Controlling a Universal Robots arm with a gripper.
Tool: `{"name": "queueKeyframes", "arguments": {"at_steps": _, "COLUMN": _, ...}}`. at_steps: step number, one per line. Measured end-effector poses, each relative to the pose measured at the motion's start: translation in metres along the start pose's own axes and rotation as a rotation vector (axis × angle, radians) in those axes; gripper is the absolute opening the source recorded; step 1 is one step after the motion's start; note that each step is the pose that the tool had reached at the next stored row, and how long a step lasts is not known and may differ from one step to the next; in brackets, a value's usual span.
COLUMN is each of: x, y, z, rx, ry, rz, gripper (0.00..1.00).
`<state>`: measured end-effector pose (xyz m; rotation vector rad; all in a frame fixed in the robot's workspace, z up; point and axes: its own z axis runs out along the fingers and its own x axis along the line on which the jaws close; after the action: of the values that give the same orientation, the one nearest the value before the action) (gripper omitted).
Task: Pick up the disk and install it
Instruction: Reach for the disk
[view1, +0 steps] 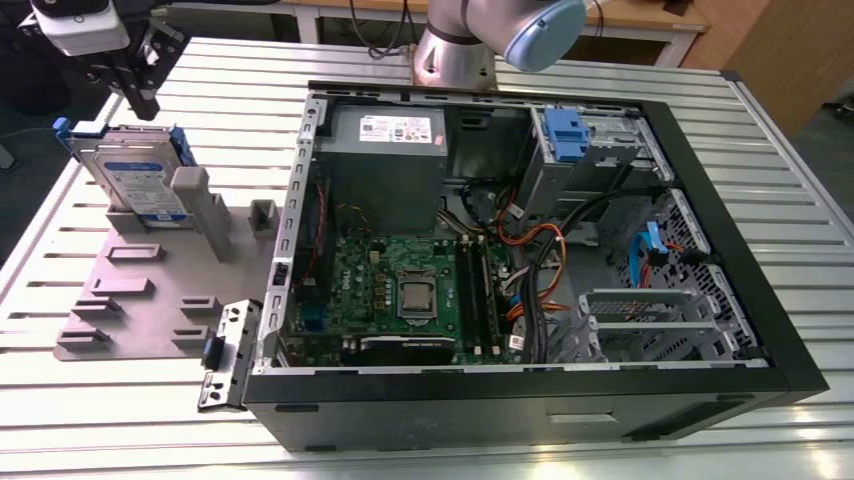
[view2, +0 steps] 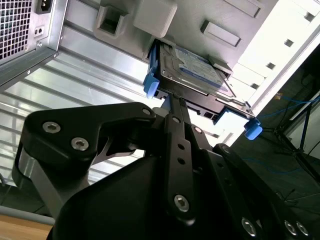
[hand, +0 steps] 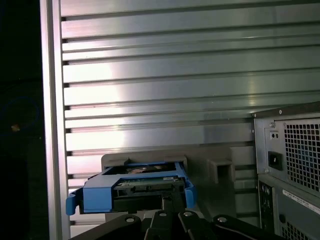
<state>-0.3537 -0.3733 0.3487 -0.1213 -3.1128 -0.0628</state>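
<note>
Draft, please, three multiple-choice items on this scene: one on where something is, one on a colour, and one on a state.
1. Where is the disk?
A. Slotted into a drive bay.
B. Standing on edge in the grey fixture, on the exterior view's left of the computer case.
C. Lying flat on the table.

2. What colour is the disk's carrier rail?
A. Red.
B. Yellow.
C. Blue.

3. How is the computer case?
A. Open, with its inside exposed.
B. Closed by a side panel.
C. Turned upside down.

Answers:
1 B: the exterior view shows the disk standing in the fixture outside the case, with the hand above it.
2 C: the rail is blue in both wrist views.
3 A: the motherboard lies in plain sight.
</note>
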Motion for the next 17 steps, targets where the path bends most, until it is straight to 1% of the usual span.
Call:
{"name": "queueKeyframes", "arguments": {"at_steps": 4, "x": 0.0004, "y": 0.0000, "z": 0.0001, "rx": 0.0001, "ry": 0.0000, "rz": -0.001, "gripper": 0.11}}
{"name": "queueKeyframes", "arguments": {"at_steps": 7, "x": 0.0042, "y": -0.0003, "z": 0.0007, "rx": 0.0003, "ry": 0.0003, "rz": -0.010, "gripper": 0.11}}
{"name": "queueKeyframes", "arguments": {"at_steps": 9, "x": 0.0069, "y": -0.0006, "z": 0.0012, "rx": 0.0017, "ry": 0.0007, "rz": -0.020, "gripper": 0.11}}
{"name": "queueKeyframes", "arguments": {"at_steps": 11, "x": 0.0080, "y": -0.0006, "z": 0.0018, "rx": 0.0075, "ry": 0.0005, "rz": -0.029, "gripper": 0.11}}
{"name": "queueKeyframes", "arguments": {"at_steps": 15, "x": 0.0087, "y": -0.0009, "z": 0.0040, "rx": 0.0217, "ry": 0.0005, "rz": -0.053, "gripper": 0.11}}
{"name": "queueKeyframes", "arguments": {"at_steps": 17, "x": 0.0088, "y": -0.0009, "z": 0.0050, "rx": 0.0247, "ry": 0.0002, "rz": -0.065, "gripper": 0.11}}
